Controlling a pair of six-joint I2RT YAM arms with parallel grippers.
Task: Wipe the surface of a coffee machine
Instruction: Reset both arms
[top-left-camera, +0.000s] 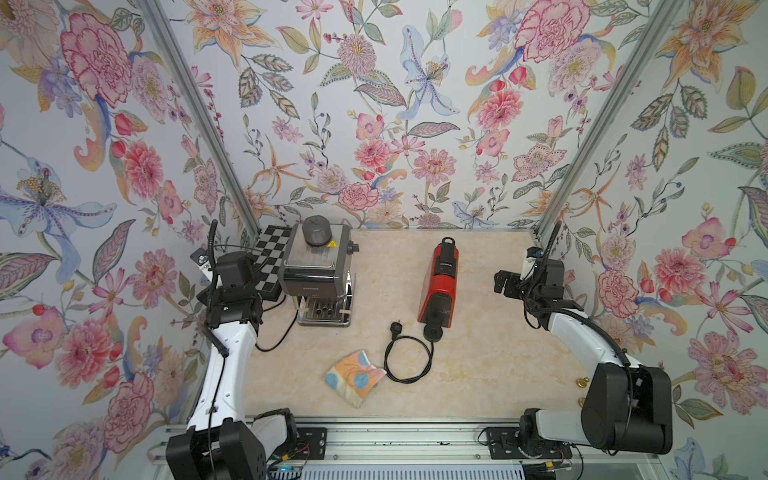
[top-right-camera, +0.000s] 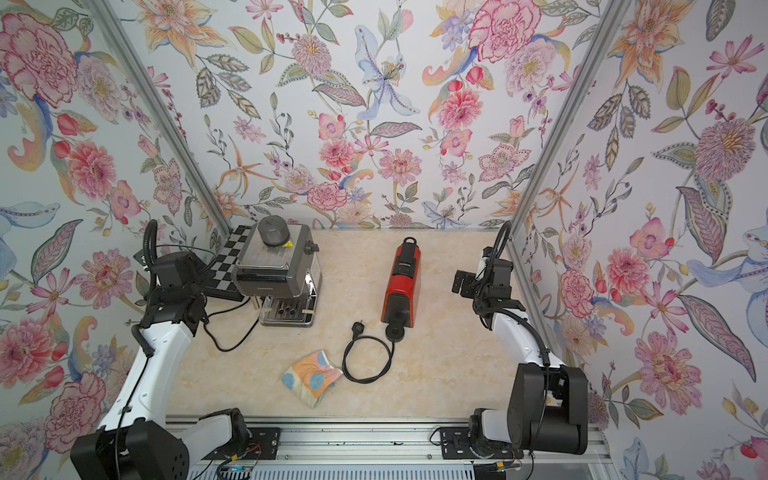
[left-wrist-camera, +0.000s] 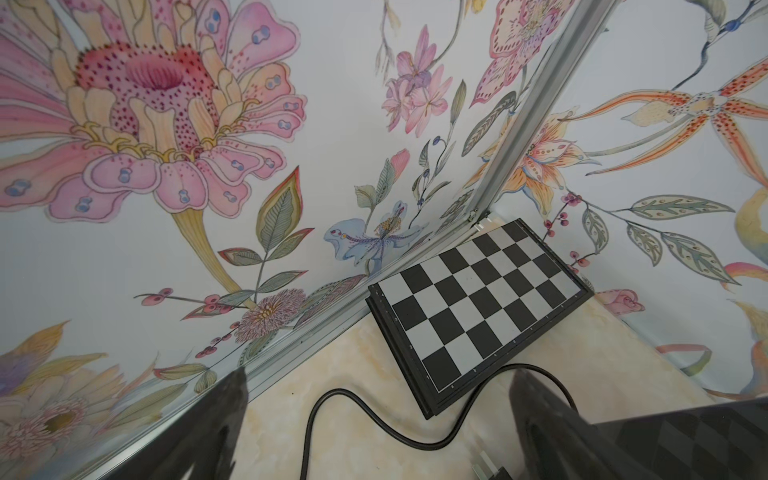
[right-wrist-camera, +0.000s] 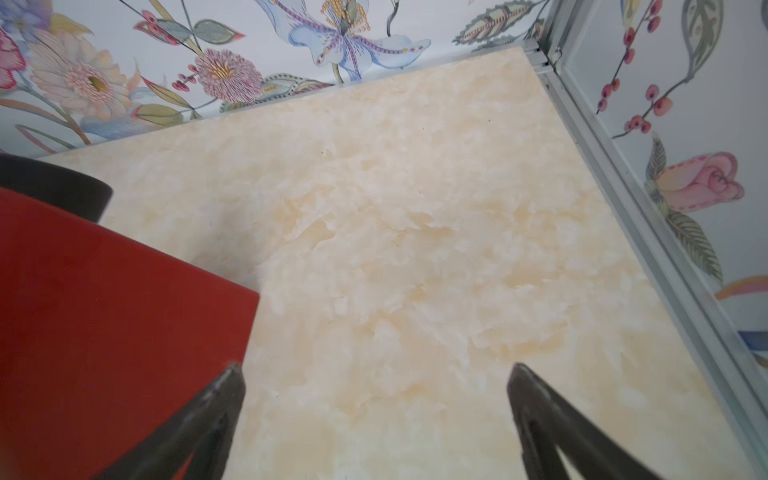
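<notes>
Coffee machines number two here, so the wrong one could be wiped. The left pincer (left-wrist-camera: 379, 372), jaws apart and empty, is held at the left edge of the counter (top-left-camera: 498, 365), beside the silver coffee machine (top-left-camera: 318, 266) in the back left corner. The cloth (top-left-camera: 354, 376) is left ungrasped near the front edge, just beside a looped cord (top-left-camera: 409, 357) that could be snagged with it. The red coffee machine (top-left-camera: 438, 282) is set mid-counter. The right pincer (right-wrist-camera: 376, 365), also apart, is held near the right edge.

A staged lab booth: floral-papered panels (top-left-camera: 374, 124) in aluminium framing (top-left-camera: 208, 124) enclose a marble-look tabletop (top-left-camera: 478, 353), with an arm-mount rail (top-left-camera: 407, 440) at 6 o'clock.
</notes>
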